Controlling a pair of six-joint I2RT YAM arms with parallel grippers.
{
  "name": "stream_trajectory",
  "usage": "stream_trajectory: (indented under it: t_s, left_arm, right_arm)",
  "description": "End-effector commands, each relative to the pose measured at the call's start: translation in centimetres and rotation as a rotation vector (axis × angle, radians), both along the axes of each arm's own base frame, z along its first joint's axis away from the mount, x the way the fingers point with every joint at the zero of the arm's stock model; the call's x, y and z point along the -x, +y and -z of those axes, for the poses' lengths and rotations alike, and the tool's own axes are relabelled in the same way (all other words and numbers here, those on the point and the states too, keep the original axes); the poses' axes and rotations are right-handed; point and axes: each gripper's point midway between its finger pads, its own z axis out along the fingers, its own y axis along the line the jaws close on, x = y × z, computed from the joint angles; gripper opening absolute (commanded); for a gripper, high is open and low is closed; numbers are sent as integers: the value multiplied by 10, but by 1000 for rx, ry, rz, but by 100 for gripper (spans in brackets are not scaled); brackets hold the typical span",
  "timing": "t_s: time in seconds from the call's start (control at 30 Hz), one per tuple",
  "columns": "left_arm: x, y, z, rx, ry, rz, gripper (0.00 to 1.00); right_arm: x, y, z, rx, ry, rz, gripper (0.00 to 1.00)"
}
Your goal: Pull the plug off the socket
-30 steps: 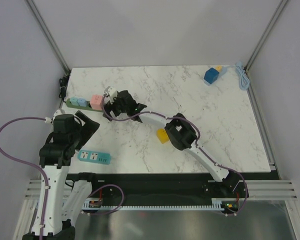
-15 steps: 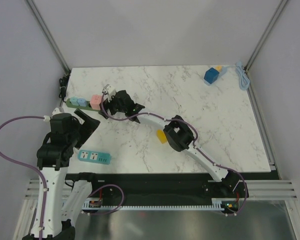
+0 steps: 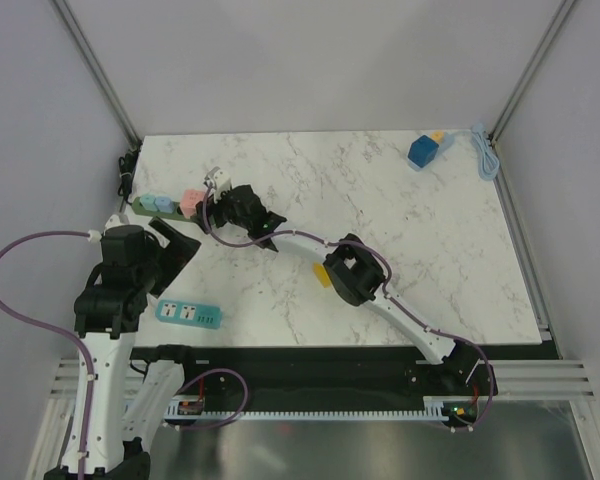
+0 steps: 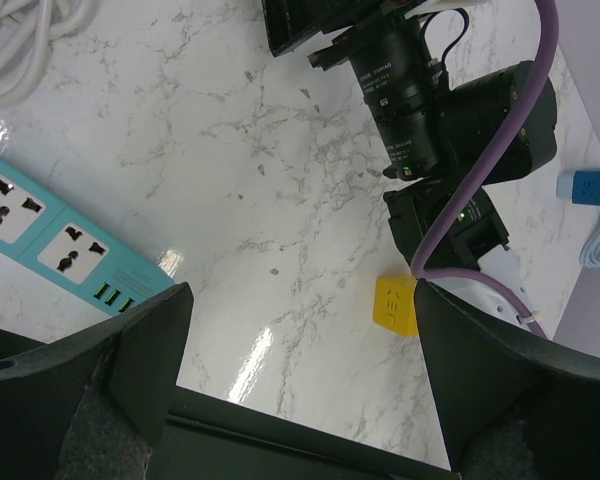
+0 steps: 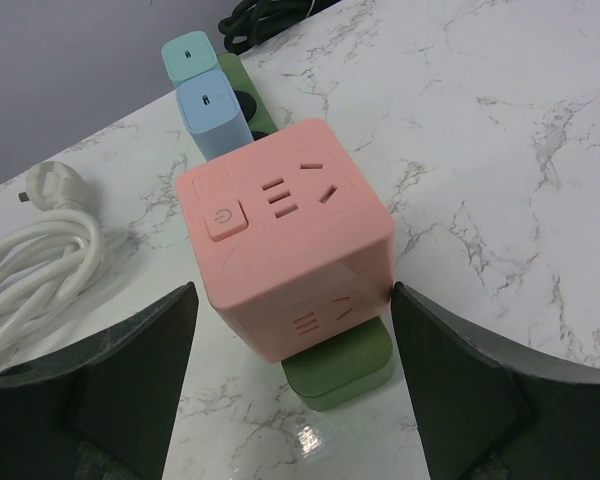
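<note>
Straddling pink plug: your right end effector [image 5: 292,300] has one finger on each side of the pink plug [image 5: 285,265]. The jaws are apart, not clamped. One finger stands clear of the cube and the other is right at its lower corner; I can't tell if it touches.
Pink plug: seated upright on the near end of the green power strip [image 5: 345,365], at the left rear of the desk [image 3: 380,200]. No gap shows between cube and strip.
Neighbours: the light blue plug [image 5: 212,112] is just behind the pink one and the teal plug [image 5: 188,55] is behind that, both in the same strip.
White cable [image 5: 30,270]: coiled on the desk beside the strip, clear of the fingers.
Left end effector [image 4: 302,300]: jaws wide apart and empty. It hovers over the near-left desk by the teal socket strip [image 4: 50,235] and isn't bracing the green strip.
Progress: the approach looks done. The grip and the pull are left, and nothing is unplugged.
Next: you need a firm squeeze on the cube's sides, then a straight pull up.
Risk: nothing holds the green strip down, so it may lift with the plug.
</note>
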Motion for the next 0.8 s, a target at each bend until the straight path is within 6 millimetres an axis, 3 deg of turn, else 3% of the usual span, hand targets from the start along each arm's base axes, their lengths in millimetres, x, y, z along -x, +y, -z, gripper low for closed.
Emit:
stream_trajectory:
  t_s: [0.0, 0.33, 0.63, 0.77]
  left_arm:
    - [-8, -4, -5, 18, -30, 9, 98]
    - [-10, -8, 2, 33, -18, 24, 98]
    - [-11, -9, -3, 35, -31, 30, 98]
    - [-13, -8, -4, 33, -34, 30, 98]
  right_arm:
    - [5, 15, -32, -54, -117, -17, 86]
    - [4, 17, -34, -27, -186, 1, 83]
    - [2, 17, -33, 5, -253, -11, 95]
    - [2, 18, -33, 0, -257, -13, 92]
